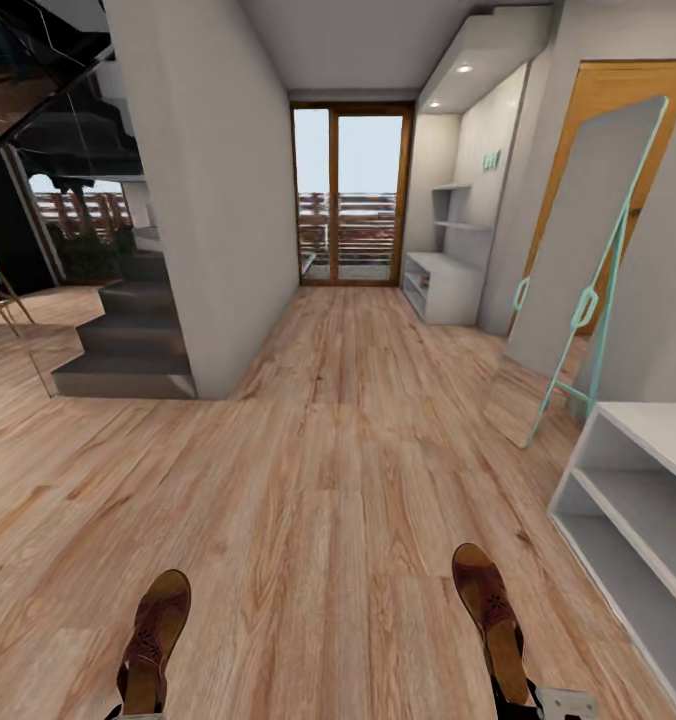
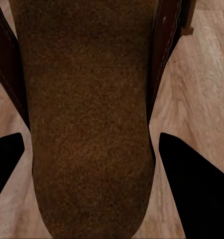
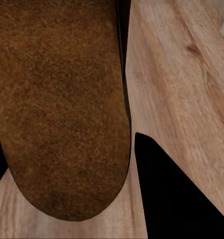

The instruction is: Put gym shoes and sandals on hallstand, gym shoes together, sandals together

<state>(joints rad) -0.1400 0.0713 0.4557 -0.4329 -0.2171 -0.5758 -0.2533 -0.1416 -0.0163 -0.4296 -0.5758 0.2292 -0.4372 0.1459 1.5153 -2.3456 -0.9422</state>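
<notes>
Two sandals held up — one in each gripper.

The left gripper (image 2: 92, 164) clamps the left sandal (image 1: 154, 640), the right gripper (image 3: 67, 169) the right sandal (image 1: 493, 620) (tan footbeds between black fingers), both over the corridor floor (image 1: 328, 480) — the hallstand (image 1: 443, 285) stands far down it, beyond the white bench unit (image 1: 643, 510).

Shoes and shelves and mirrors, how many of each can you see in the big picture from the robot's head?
Sandals: 2, the left sandal and the right sandal.
Shelf units: 2, the near white shelf unit and the far grey shelf unit.
Mirrors: 1, the standing mirror.
Total: 5.
</notes>
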